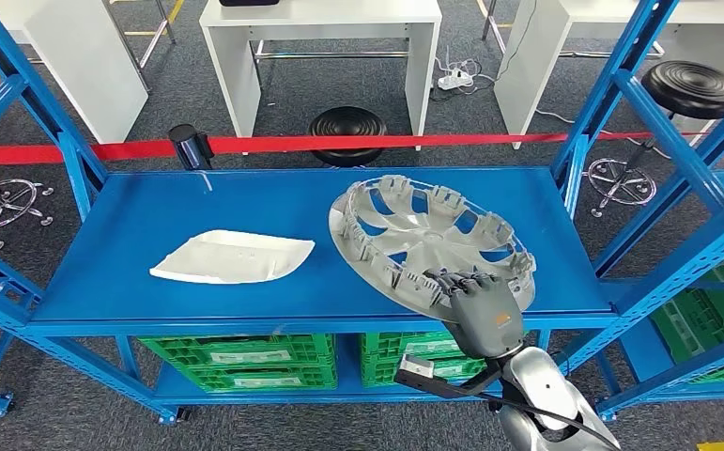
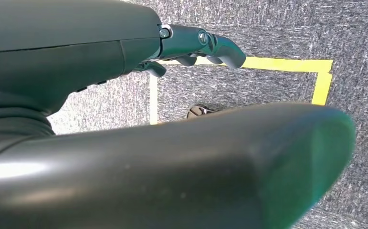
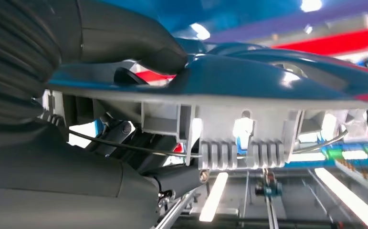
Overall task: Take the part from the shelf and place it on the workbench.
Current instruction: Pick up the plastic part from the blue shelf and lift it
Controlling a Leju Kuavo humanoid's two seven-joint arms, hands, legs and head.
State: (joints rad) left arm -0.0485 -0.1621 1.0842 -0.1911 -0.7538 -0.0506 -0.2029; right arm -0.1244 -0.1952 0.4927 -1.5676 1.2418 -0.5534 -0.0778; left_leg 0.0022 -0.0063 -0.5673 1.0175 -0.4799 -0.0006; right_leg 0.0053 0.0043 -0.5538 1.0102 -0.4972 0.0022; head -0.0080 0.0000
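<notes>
White tables (image 1: 320, 19) and black stools (image 1: 346, 124) stand on grey carpet (image 1: 283, 89).

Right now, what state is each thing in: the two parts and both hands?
Wheel cover: held inner side up above the blue shelf, near rim gripped.
White part: lying flat on the shelf, untouched.
Right hand: grips the wheel cover's rim.
Left hand: hanging over the floor, holding nothing, fingers apart.

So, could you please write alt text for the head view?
The robot's right hand grips the near rim of a grey wheel cover held above a blue shelf. A white part lies to its left.
</notes>
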